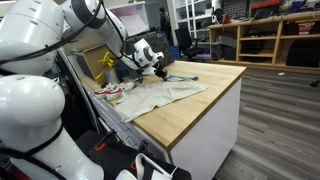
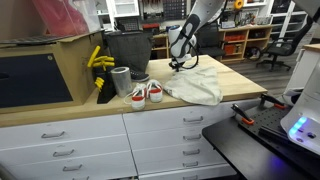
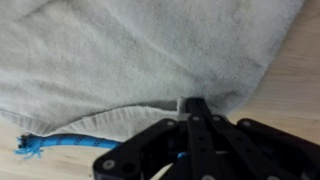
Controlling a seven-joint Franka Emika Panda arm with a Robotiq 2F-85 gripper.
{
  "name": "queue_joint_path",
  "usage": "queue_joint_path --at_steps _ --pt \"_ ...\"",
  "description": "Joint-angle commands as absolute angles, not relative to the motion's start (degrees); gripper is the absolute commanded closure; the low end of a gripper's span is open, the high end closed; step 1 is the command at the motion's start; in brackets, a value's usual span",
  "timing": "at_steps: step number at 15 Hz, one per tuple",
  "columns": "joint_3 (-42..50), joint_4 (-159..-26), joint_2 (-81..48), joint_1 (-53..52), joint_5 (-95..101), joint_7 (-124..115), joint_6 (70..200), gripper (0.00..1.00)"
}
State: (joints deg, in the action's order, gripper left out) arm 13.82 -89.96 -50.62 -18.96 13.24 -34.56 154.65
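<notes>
A pale grey towel [image 1: 160, 95] [image 2: 195, 85] lies spread on the wooden table [image 1: 205, 110], one side draped over the front edge. My gripper [image 1: 160, 70] [image 2: 178, 62] is down at its far edge. In the wrist view the towel [image 3: 130, 50] fills the upper part, and the gripper [image 3: 190, 103] has its black fingers pressed together with a small raised fold of the hem pinched at the tips. A blue cord [image 3: 55, 145] [image 1: 185, 77] lies on the table just beside that hem.
A pair of red-and-white shoes [image 2: 146, 93] sits next to the towel. Behind them stand a metal cup [image 2: 121, 80], a black bin [image 2: 125, 48] and a yellow object [image 2: 98, 60]. Shelves and chairs fill the room beyond.
</notes>
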Motion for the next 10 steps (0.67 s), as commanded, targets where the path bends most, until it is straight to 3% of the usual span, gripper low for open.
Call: queue_joint_path --at_steps 1,4,5,7,10 --pt "14.8 -83.5 -55.6 -22.4 13.2 -35.6 155.3 1.0" --pt "14.4 -78.8 -57.7 -23.6 12.7 -35.3 154.3 1.0" --pt "14.2 -78.1 -57.9 -23.7 12.6 -34.8 154.7 0.74" --pt "14.8 -77.8 -57.5 -24.4 12.9 -34.9 155.8 0.68" --pt "17.6 -79.3 -55.2 -26.0 14.3 -35.6 159.4 0.45"
